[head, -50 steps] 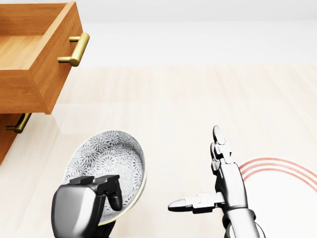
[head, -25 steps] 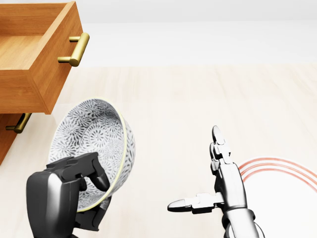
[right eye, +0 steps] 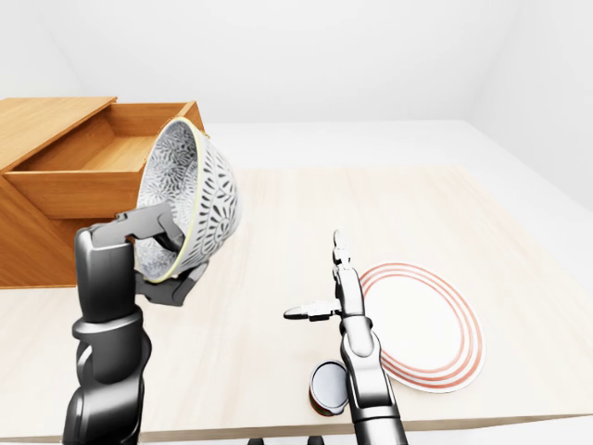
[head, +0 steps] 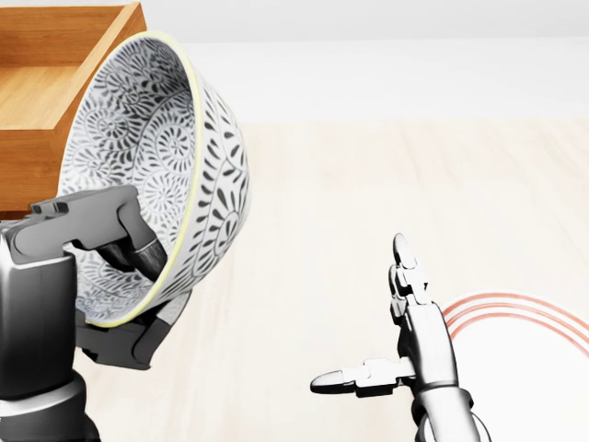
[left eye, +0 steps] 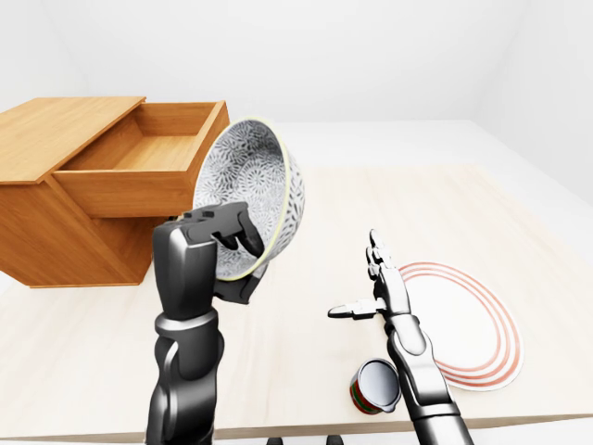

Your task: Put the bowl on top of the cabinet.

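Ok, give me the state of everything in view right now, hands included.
Grey-patterned ceramic bowl: lifted off the light wooden table, tipped on its side.
Left hand: shut on the bowl's rim.
Right hand: open, empty.
Wooden cabinet: bowl not on it yet.
Cabinet's top drawer: pulled open.
White red-ringed plate: flat on the table.
Small red-and-green can: beside the plate, partly hidden by the right arm.

The scene is lit brightly and evenly from above (a simulator's soft, diffuse light), and the white walls are washed almost featureless. The pale tabletop (head: 368, 184) is rendered close to overexposure in the head view. Faint, soft-edged shadow is cast beside the cabinet (left eye: 56, 232). Gentle highlights are seen on the metallic fingers (head: 409, 276) of the right hand (head: 421, 354). Everything is rendered sharp to the edges.
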Motion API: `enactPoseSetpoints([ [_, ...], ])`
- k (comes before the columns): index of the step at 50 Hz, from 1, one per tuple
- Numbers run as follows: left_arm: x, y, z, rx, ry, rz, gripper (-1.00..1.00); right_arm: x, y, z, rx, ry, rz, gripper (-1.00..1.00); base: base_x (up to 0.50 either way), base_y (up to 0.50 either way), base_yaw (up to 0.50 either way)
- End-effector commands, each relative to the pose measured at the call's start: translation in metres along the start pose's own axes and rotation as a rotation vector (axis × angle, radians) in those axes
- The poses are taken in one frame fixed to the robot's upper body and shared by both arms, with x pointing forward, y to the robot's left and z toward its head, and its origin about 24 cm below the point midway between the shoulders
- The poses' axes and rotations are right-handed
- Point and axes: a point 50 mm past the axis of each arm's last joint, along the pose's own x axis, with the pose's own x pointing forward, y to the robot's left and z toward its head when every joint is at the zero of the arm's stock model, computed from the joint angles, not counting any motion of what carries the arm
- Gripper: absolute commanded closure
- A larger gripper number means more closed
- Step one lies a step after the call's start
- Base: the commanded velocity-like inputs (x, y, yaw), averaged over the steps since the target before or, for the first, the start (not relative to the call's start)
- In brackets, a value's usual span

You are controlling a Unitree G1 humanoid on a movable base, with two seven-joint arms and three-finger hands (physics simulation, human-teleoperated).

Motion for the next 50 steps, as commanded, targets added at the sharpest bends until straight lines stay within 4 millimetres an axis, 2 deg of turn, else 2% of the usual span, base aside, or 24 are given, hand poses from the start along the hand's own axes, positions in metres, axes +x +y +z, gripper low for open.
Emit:
enactPoseSetpoints([
  [1, 0.034, 0.032, 0.021, -0.02, -0.176, 0.094, 0.87, 0.0, 0.0, 0.001, -0.001, -0.001, -0.002, -1.0, 0.0, 0.0, 0.0],
  [13, 0.063, 0.069, 0.036, 0.024, -0.357, 0.189, 0.87, 0.001, 0.001, -0.002, -0.002, 0.004, 0.003, -1.0, 0.0, 0.0, 0.0],
  [23, 0.103, 0.103, 0.027, 0.094, -0.35, 0.292, 0.87, 0.001, 0.0, -0.003, 0.001, 0.006, 0.001, -1.0, 0.0, 0.0, 0.0],
  [31, 0.123, 0.117, -0.004, 0.199, -0.282, 0.314, 0.86, 0.002, -0.002, -0.002, 0.001, 0.006, -0.006, -1.0, 0.0, 0.0, 0.0],
  [36, 0.123, 0.117, -0.021, 0.237, -0.235, 0.318, 0.83, 0.002, -0.001, -0.003, -0.001, 0.006, -0.005, -1.0, 0.0, 0.0, 0.0],
  [44, 0.133, 0.138, -0.038, 0.309, -0.175, 0.358, 0.85, 0.003, -0.002, -0.005, -0.007, 0.007, -0.013, -1.0, 0.0, 0.0, 0.0],
  [50, 0.133, 0.151, -0.069, 0.417, -0.061, 0.4, 0.87, 0.001, -0.005, -0.003, 0.001, 0.005, -0.017, -1.0, 0.0, 0.0, 0.0],
])
